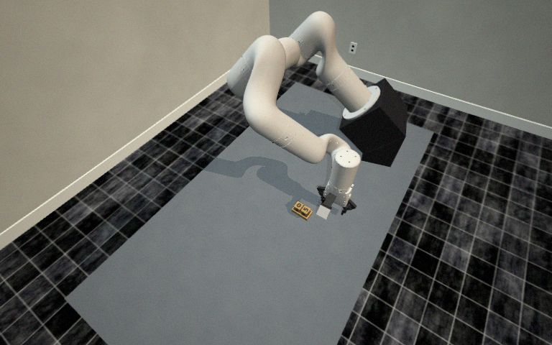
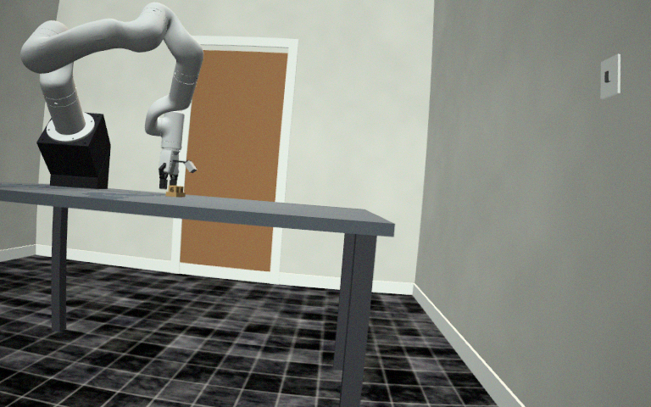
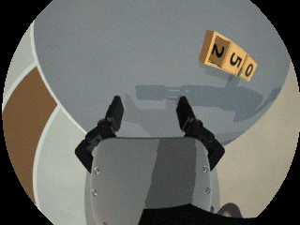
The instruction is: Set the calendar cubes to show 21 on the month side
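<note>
The calendar (image 1: 302, 210) (image 2: 175, 193) (image 3: 228, 56) is a small wooden tray with two wooden cubes side by side in it, standing on the grey table (image 1: 228, 264) (image 2: 269, 215) (image 3: 126, 37). In the top view the cube tops read 0 (image 1: 299, 205) and 5 (image 1: 306, 210). In the wrist view I read 2, 5 and 0 in a row. My gripper (image 1: 334, 205) (image 2: 169, 182) (image 3: 150, 102) is open and empty. It points down just above the table, beside the calendar and a short way apart from it.
The arm's black base block (image 1: 376, 130) (image 2: 76, 153) stands on the table's far end, behind the gripper. A brown door (image 2: 235, 158) is beyond the table. The table's edge runs close behind the calendar in the exterior view.
</note>
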### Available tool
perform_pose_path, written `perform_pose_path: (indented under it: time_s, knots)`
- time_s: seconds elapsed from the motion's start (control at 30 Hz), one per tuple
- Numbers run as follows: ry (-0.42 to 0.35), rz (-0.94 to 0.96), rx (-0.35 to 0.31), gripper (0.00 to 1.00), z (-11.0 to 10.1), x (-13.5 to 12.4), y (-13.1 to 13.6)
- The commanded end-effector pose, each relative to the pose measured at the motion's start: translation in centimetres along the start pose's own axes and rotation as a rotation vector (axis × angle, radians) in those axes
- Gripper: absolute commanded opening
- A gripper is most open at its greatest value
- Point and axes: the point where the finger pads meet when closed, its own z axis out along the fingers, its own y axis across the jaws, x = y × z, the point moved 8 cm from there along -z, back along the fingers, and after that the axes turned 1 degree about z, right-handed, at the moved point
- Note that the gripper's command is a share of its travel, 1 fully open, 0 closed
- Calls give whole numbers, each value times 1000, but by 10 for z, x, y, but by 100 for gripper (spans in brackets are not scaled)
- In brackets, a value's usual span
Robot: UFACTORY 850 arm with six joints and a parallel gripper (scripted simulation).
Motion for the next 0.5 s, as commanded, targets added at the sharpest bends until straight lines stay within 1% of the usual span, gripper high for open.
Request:
perform_pose_path:
  time_s: [0.0,0.23,0.47]
  knots:
    - [1,0,0,100,-8,1,0]
    - [1,0,0,100,-31,0,0]
    - [1,0,0,100,-35,0,0]
